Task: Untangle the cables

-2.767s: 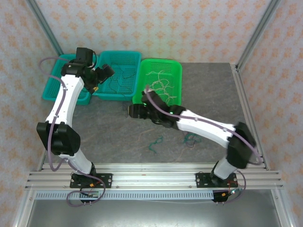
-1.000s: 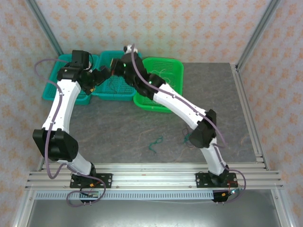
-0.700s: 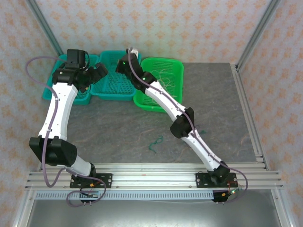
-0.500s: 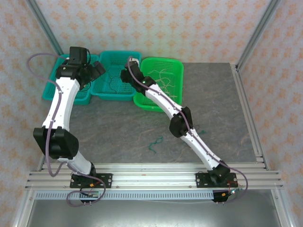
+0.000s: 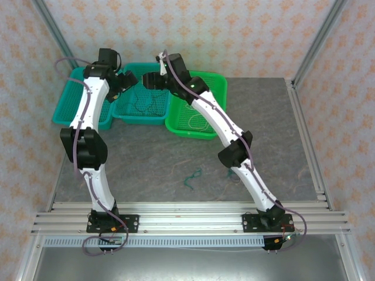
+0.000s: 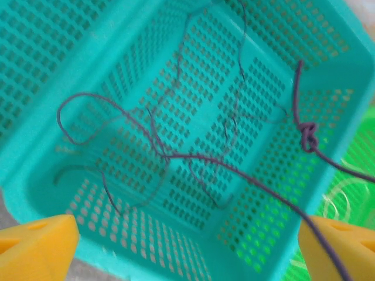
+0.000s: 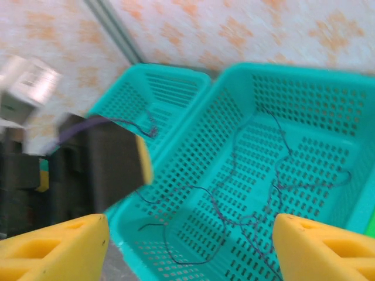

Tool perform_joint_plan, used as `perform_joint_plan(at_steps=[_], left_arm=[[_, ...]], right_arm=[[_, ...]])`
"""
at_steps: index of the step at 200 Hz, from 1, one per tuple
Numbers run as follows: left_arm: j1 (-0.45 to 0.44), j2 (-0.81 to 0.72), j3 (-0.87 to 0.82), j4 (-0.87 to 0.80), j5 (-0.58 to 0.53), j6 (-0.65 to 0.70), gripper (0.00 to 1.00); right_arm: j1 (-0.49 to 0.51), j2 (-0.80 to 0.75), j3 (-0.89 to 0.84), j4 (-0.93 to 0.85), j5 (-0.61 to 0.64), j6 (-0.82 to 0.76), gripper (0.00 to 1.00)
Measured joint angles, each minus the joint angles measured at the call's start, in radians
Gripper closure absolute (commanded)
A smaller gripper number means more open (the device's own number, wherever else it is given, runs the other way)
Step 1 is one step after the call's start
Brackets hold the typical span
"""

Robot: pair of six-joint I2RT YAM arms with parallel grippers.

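From above, both arms reach to the far left of the table (image 5: 146,158), where three baskets stand in a row. The left gripper (image 5: 130,80) and right gripper (image 5: 153,82) face each other over the middle basket (image 5: 140,120); at this distance I cannot tell how their fingers stand. Dark cables (image 5: 143,100) lie in that basket and cream cables (image 5: 198,120) in the green basket (image 5: 187,130) to its right. A green cable (image 5: 191,177) lies loose on the table, well apart from the baskets. The left basket (image 5: 63,114) sits under the left arm.

In the left wrist view, the left gripper (image 6: 187,249) hangs over the middle basket (image 6: 35,170), its yellow fingers (image 6: 35,243) wide apart with nothing clamped between them. Dark cables (image 6: 176,155) loop across the basket floor. One strand passes in front of the right-hand finger, and another carries a knot (image 6: 308,137) near the green basket (image 6: 351,199).

In the right wrist view, the right gripper (image 7: 187,252) has its fingers (image 7: 53,249) spread apart and empty above the middle basket (image 7: 193,146). Dark cables (image 7: 275,181) squiggle over its mesh. The left gripper (image 7: 111,164) shows blurred at the left, with a purple strand by it and the left basket (image 7: 170,88) beyond.
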Motion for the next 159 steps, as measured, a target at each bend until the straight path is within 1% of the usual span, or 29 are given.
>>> perform_joint_plan(at_steps=[21,29,55,83,107,122,141,159], left_arm=[[0.000,-0.091,-0.069,-0.002,0.085,-0.054,0.02],[0.000,-0.117,-0.074,-0.012,0.077,-0.072,0.02],[0.022,-0.173,-0.071,-0.023,0.125,-0.137,0.02],[0.018,-0.182,-0.066,-0.016,0.211,-0.188,0.02],[0.014,-0.182,-0.051,-0.018,0.240,-0.201,0.02],[0.018,-0.184,-0.047,-0.014,0.263,-0.209,0.02],[0.022,-0.184,-0.047,-0.004,0.306,-0.231,0.02],[0.026,-0.184,-0.047,0.009,0.351,-0.266,0.02]], right_arm=[[0.007,0.002,0.007,0.024,-0.070,-0.053,0.25],[0.010,0.007,0.007,0.052,-0.097,-0.061,0.25],[0.013,0.015,0.007,0.105,-0.140,-0.088,0.24],[0.021,0.042,0.007,0.117,-0.161,-0.102,0.24],[0.029,0.068,0.007,0.115,-0.165,-0.124,0.24],[0.031,0.077,0.007,0.113,-0.186,-0.146,0.21],[0.034,0.089,0.007,0.138,-0.221,-0.183,0.12],[0.043,0.113,0.007,0.223,-0.235,-0.195,0.12]])
